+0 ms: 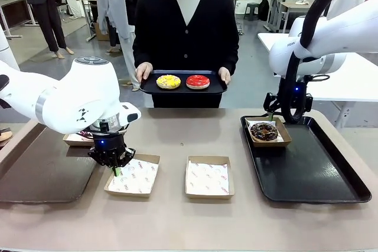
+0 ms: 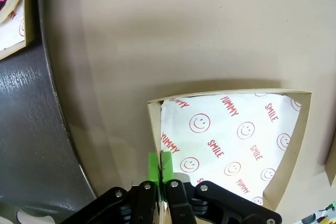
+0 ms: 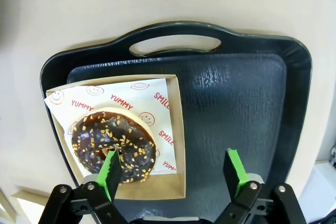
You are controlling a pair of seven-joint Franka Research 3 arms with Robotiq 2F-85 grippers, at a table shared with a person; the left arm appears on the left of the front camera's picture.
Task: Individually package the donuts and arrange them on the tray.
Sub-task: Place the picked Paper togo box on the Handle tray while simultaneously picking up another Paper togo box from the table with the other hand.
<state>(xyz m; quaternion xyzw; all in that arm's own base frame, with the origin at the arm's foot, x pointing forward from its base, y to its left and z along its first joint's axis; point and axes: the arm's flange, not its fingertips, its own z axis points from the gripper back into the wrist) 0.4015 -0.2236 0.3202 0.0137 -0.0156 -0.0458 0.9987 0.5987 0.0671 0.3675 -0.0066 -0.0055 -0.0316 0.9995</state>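
The left jaws pinch shut on the nine-o'clock wall of the empty brown cardboard box (image 1: 139,176), while the right jaws gape over the soft, sticky-looking sprinkled chocolate ring donut (image 1: 264,131), boxed on the black plastic tray (image 1: 307,169) at two o'clock and likely best moved by its box.

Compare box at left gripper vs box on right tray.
The empty box has only its liner; the tray box holds a sprinkled chocolate donut. On the table: empty box; in the right tray's far corner: tray box. The left gripper is shut on the empty box's wall; the right gripper open above the tray box. Both: brown cardboard, smiley liners.
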